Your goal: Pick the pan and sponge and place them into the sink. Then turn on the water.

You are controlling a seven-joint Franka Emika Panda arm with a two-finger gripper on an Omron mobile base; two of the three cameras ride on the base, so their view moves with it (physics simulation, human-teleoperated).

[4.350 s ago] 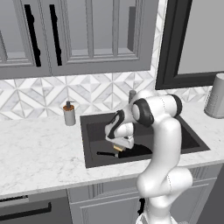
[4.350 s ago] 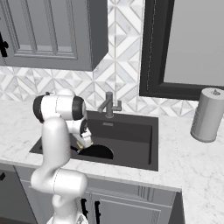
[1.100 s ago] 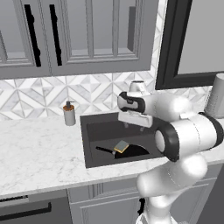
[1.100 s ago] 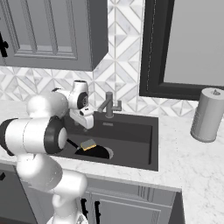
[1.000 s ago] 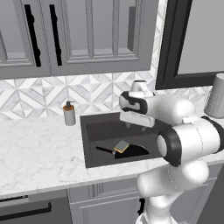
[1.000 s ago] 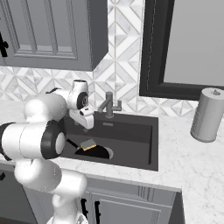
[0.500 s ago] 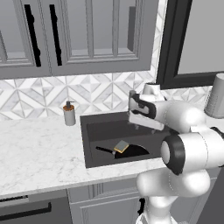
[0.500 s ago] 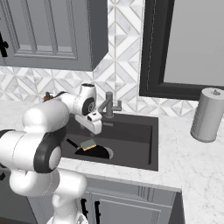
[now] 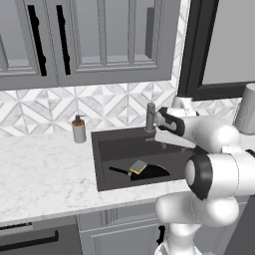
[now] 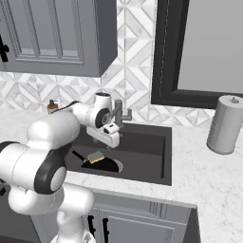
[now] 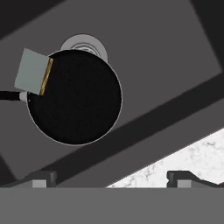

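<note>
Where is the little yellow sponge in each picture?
Left base view: the sponge lies on the pan in the sink, below the middle.
Right base view: it lies left of the middle, on the pan's near-left rim.
Hand view: upper left, grey side up, over the pan's rim.
Shared landmark: the black pan.

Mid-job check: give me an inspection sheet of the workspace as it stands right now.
Surface: white marble counter around the sink.
Job's things: pan lies in the sink basin, partly over the drain; sponge rests on the pan's rim by the handle; no water stream seen at the faucet.
Clutter: soap dispenser left of the sink; grey canister on the counter to its right.
Grippers: gripper open, empty, above the sink near the faucet.
Cables: nothing seen.
Surroundings: grey cabinets, patterned backsplash, dark-framed window.
</note>
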